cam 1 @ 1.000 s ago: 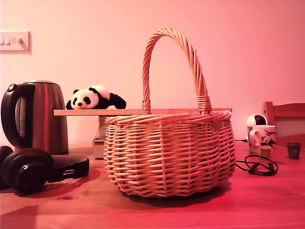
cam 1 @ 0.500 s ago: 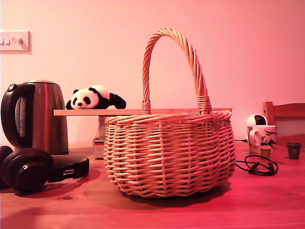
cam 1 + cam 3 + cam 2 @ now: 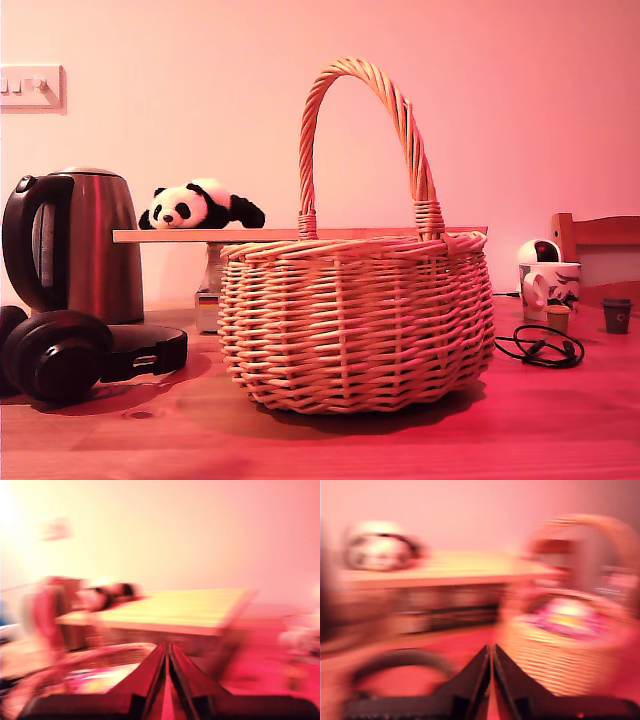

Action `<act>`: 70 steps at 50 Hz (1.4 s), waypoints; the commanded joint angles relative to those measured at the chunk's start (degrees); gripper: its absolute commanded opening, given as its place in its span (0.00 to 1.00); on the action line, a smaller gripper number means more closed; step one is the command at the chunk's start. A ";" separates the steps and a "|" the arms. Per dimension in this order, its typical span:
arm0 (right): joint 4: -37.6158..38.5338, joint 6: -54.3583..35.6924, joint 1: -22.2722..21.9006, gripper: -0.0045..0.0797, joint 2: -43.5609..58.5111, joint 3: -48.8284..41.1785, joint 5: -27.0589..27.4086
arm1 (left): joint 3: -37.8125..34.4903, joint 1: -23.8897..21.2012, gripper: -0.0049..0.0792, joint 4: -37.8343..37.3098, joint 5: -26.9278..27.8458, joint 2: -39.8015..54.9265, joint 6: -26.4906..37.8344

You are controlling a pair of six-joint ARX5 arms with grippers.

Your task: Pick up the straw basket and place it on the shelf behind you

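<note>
The straw basket [image 3: 357,325] stands on the reddish tabletop in the middle of the exterior view, its tall arched handle [image 3: 362,95] upright. Behind it runs the shelf [image 3: 180,236], a thin light-wood plank. No arm shows in the exterior view. Both wrist views are motion-blurred. My first gripper [image 3: 491,649] is shut with nothing in it and hangs clear of the basket [image 3: 570,630], with the shelf [image 3: 445,567] beyond. My second gripper [image 3: 167,645] is also shut and holds nothing, above the basket's rim [image 3: 75,672], facing the shelf [image 3: 185,607].
A toy panda [image 3: 200,206] lies on the shelf. At the exterior view's left stand a steel kettle [image 3: 75,245] and black headphones [image 3: 70,352]. At its right are a mug [image 3: 548,288], a coiled black cable [image 3: 540,347], a small cup [image 3: 616,314] and a chair back [image 3: 598,235].
</note>
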 commanded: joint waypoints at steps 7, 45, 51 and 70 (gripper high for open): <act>-4.68 0.26 0.59 0.04 -0.33 6.91 -5.01 | -0.39 -1.99 0.04 0.77 4.35 -0.55 -1.11; -43.47 10.60 5.16 0.10 39.17 46.99 -21.81 | -0.39 -4.74 0.04 1.03 5.86 -0.55 -1.14; -44.19 8.15 7.69 0.29 48.65 51.74 -22.12 | -0.39 -4.74 0.04 1.05 5.97 -0.55 -1.11; -44.19 2.95 14.73 0.67 67.69 63.32 -22.03 | -0.39 -4.74 0.04 1.05 5.92 -0.55 -1.11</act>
